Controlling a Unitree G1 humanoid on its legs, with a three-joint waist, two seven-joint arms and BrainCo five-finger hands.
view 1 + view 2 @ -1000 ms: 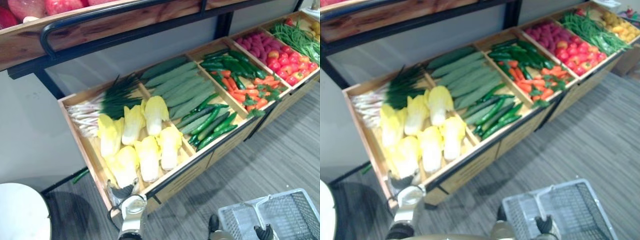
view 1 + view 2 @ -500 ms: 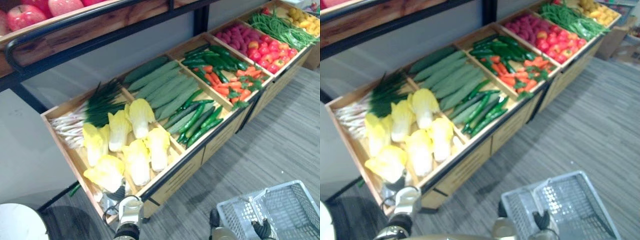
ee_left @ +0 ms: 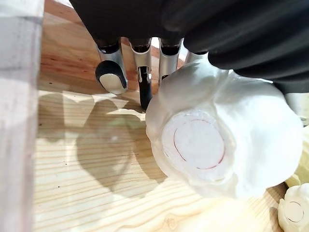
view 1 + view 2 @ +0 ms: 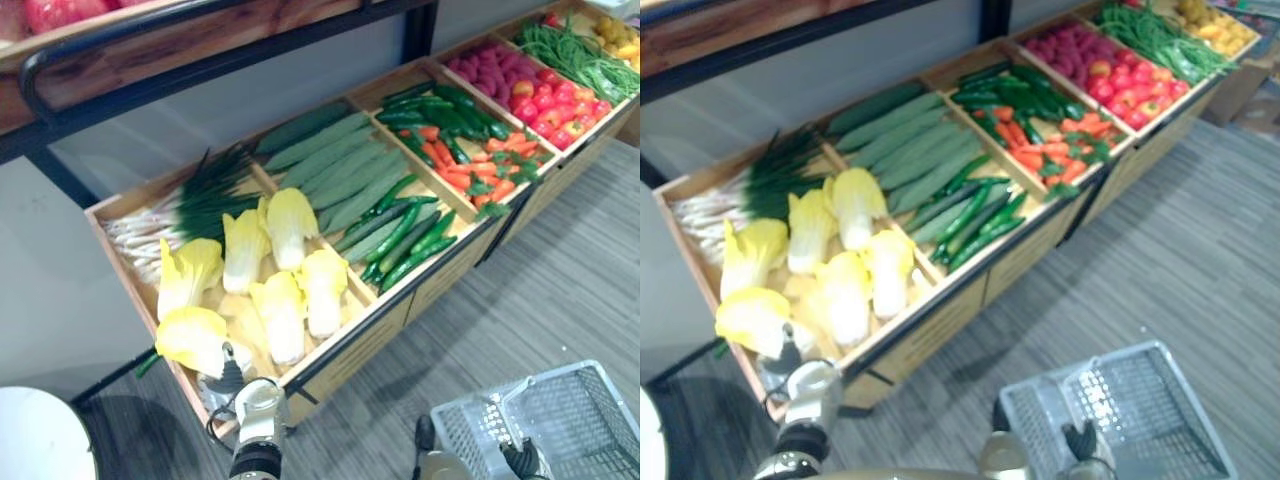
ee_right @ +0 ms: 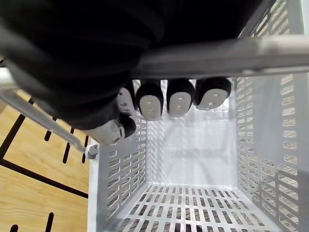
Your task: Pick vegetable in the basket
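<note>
L robot hand clamped round the cabbage, lower left by the crate corner. R robot hand gripped the basket handle, lower right. Best: firm squeeze, lift clear, no snagging.

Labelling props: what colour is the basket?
The basket is light grey with slotted walls, clearest in the right wrist view.

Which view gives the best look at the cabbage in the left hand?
The left wrist view: the cabbage is close up, its round cut base facing the camera, the left hand's fingers reaching behind it. The eye views show its yellow leaves by the left hand, too small to show the grip.
</note>
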